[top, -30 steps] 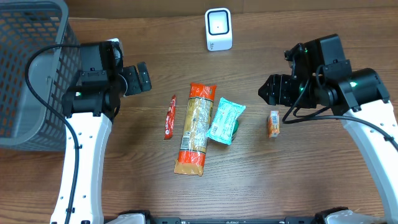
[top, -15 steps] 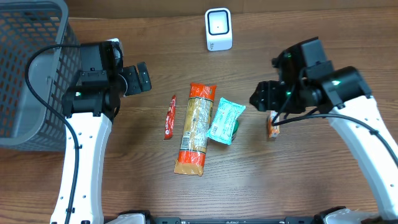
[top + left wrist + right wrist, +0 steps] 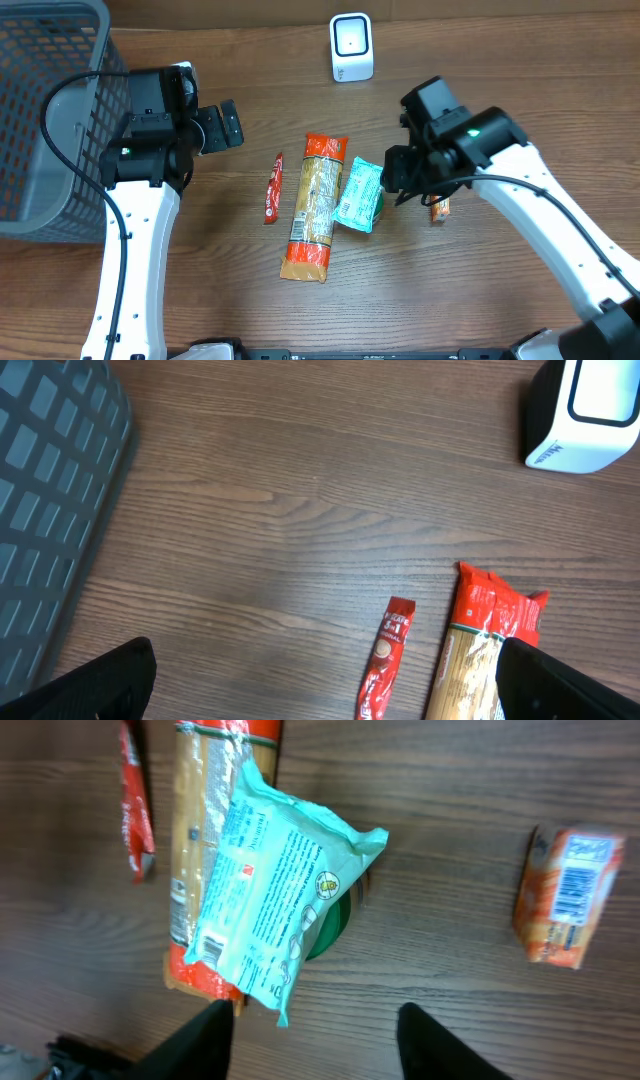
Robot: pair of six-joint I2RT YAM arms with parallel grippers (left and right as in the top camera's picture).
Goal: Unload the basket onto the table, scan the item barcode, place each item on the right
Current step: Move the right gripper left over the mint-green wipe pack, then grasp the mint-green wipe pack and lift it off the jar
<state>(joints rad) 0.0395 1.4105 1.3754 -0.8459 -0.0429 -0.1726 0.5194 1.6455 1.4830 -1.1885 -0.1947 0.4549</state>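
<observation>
I see my right end effector [image 3: 312, 1016] released, hanging over the teal plastic snack packet [image 3: 275, 890]. The packet lies on a green-lidded container, overlapping the long orange pasta pack [image 3: 313, 205], with a small orange carton [image 3: 565, 895] nearby. My left end effector [image 3: 322, 652] is spread wide, grasping nothing.

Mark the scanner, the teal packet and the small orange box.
scanner [image 3: 351, 39], overhead view, on its front window.
teal packet [image 3: 272, 890], right wrist view, middle of the wrapper.
small orange box [image 3: 568, 896], right wrist view, on its barcode.
</observation>
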